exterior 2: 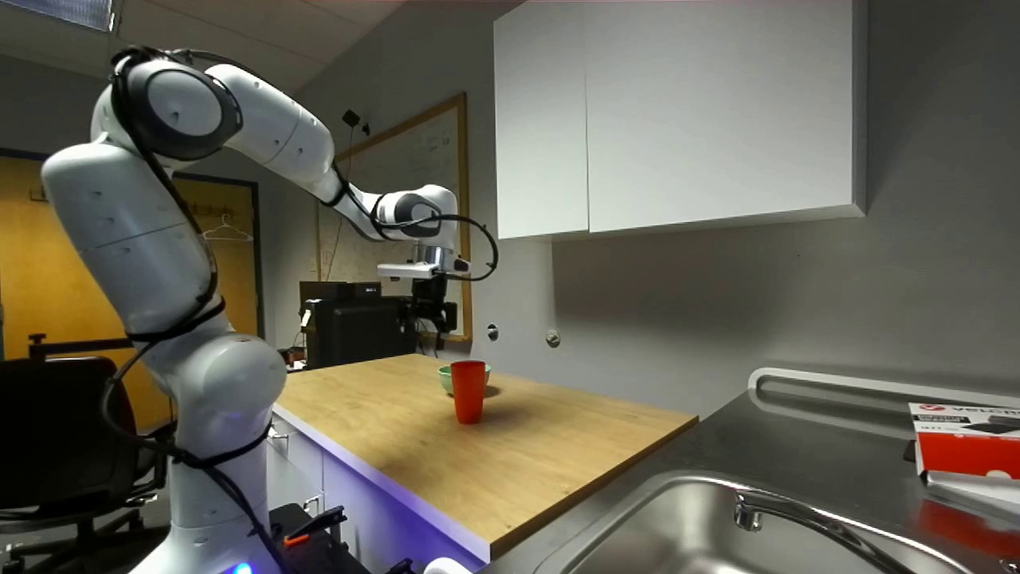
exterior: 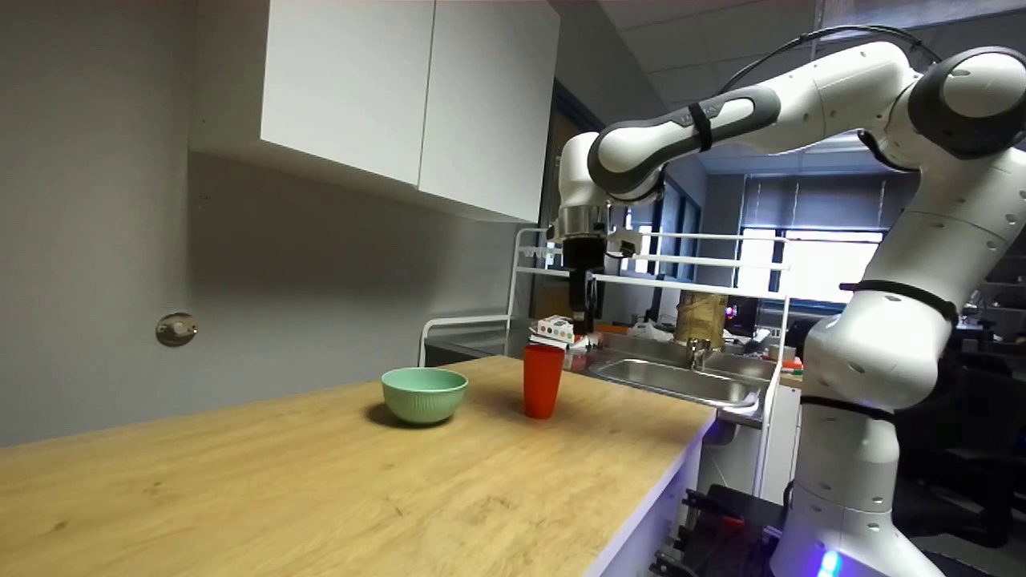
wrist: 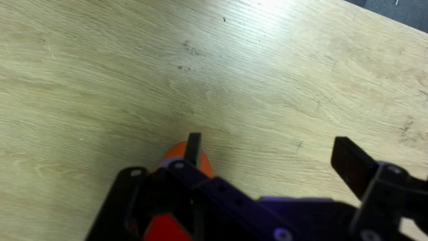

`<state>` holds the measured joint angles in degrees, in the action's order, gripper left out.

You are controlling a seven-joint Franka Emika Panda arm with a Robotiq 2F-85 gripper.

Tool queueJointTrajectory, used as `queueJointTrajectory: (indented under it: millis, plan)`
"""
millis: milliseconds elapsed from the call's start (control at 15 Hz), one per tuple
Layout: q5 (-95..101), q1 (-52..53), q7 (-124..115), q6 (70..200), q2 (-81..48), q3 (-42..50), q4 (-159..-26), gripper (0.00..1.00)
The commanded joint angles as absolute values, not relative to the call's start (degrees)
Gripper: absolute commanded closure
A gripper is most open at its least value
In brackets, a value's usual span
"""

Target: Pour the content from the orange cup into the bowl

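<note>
The orange cup [exterior: 543, 381] stands upright on the wooden table in both exterior views [exterior 2: 468, 392]. Its contents are not visible. The pale green bowl [exterior: 424, 397] sits beside it; in an exterior view it is partly hidden behind the cup [exterior 2: 444, 381]. The bowl is out of the wrist view. My gripper [exterior: 583, 324] points down above table height, apart from the cup. In the wrist view the gripper [wrist: 267, 150] is open with nothing between its fingers. The cup [wrist: 174, 151] shows there behind the left-hand finger, mostly hidden by it.
The wooden table [exterior: 321, 489] has a wall behind it. A white cabinet [exterior: 345, 88] hangs above. A sink [exterior 2: 701, 518] with a tap [exterior 2: 813, 522] adjoins one end. A white rack [exterior: 769, 385] stands around the sink. A red and white box [exterior 2: 968, 446] lies on the dark counter.
</note>
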<state>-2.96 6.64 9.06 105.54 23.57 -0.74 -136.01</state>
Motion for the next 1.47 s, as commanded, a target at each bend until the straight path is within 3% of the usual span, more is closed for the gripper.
queueJointTrajectory:
  millis: [0,1400]
  plan:
    - [-2.22,4.94,6.79,107.22,22.21,-1.17,-134.99,0.0]
    - [-0.84,-3.17,-7.03,118.8,10.1,1.08,-132.14,0.0]
